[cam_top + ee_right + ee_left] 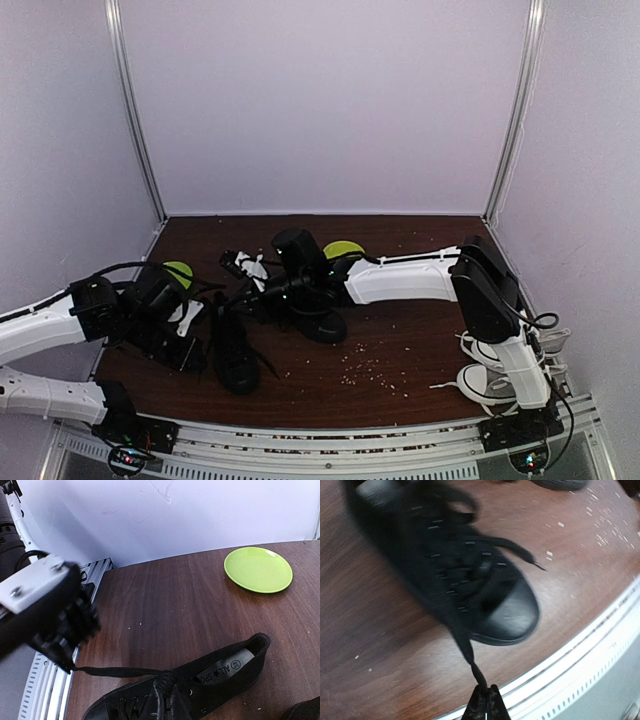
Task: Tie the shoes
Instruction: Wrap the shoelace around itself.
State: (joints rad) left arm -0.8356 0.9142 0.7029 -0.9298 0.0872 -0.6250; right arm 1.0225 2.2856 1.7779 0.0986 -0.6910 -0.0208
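One black shoe [236,358] lies near the front left, toe toward the rail; it fills the left wrist view [485,595]. My left gripper [486,700] is shut on a black lace [465,647], which runs taut from the shoe to the tips. The right wrist view shows that gripper [65,635] holding the stretched lace [120,671]. My right gripper [172,702] is shut on the laces over the shoe's tongue [220,675]. In the top view the left gripper [190,352] is left of the shoe, and the right gripper [243,298] is above its opening. The other black shoe [318,320] lies to the right.
Two green plates sit on the brown table, one behind the left arm [178,271] and one behind the right wrist [345,249]. White-laced sneakers [490,375] lie by the right arm's base. Pale crumbs [370,365] dot the middle. The metal rail [580,655] runs close to the toe.
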